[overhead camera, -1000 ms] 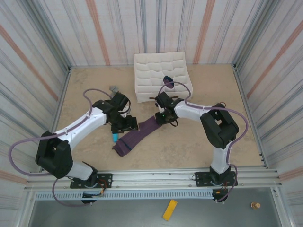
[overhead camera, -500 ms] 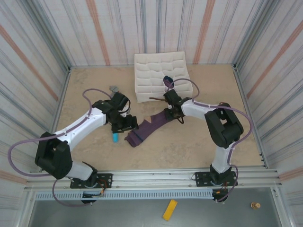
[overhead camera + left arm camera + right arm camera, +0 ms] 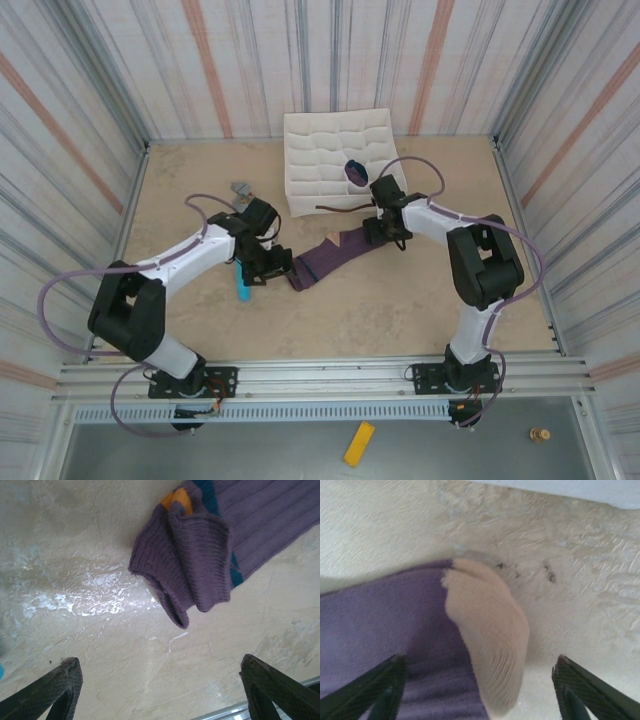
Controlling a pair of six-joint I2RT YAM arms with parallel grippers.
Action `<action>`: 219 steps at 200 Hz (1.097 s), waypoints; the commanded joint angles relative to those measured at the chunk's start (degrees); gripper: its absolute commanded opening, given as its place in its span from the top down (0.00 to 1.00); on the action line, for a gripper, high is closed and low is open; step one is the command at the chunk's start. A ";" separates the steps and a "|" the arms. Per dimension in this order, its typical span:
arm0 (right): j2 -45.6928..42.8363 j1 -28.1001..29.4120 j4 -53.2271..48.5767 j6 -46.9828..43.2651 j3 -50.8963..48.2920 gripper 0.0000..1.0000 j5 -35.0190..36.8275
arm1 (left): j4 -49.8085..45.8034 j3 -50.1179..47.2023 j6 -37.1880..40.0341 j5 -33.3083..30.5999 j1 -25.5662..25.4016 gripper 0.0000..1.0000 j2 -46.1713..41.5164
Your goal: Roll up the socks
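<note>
Sizing up the two purple knit socks (image 3: 335, 255), laid together in a flat strip mid-table between my two arms.
They look soft, light and floppy, so I judge they will sag and unroll unless pinched firmly. The tan toe (image 3: 487, 630) at the far-right end or the folded cuff (image 3: 192, 570) at the near-left end seem the best holds. My left gripper (image 3: 160, 670) and right gripper (image 3: 480, 662) both stand spread wide, gripping nothing, each hovering over its end.
</note>
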 commanded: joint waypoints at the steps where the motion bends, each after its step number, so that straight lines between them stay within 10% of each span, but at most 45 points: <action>1: -7.39 2.24 -3.74 -0.06 -0.20 0.14 -1.41 | 2.52 -0.06 -2.83 2.01 0.63 0.14 2.20; 219: -18.92 21.32 5.21 12.98 -13.95 0.33 -12.13 | 15.78 -4.85 -12.82 8.44 3.75 0.23 4.34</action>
